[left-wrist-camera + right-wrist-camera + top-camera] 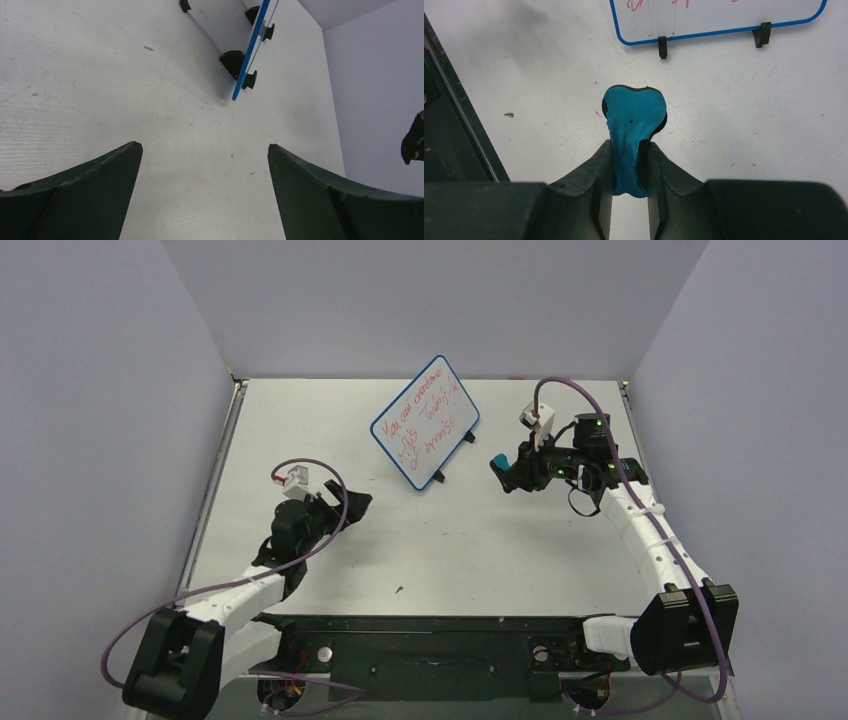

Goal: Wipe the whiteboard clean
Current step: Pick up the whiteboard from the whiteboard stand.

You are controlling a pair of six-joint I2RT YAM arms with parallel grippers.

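Although the right gripper (630, 152) was clamped on the small blue bow-shaped eraser (634, 117), the small blue-rimmed rectangular whiteboard (425, 420) stood propped at the far middle of the white table (450, 560), apart from the eraser. Its red writing was all there, so erasing had seemingly not begun. The left gripper (205, 150) hung wide open and empty.

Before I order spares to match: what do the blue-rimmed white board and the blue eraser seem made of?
The white board with thin blue rim: smooth face carrying red marker writing, probably coated sheet; the rim looks like plastic. The blue bow-shaped eraser, pinched in the right gripper: matte, soft-looking, with a ragged edge, likely foam over a black backing.
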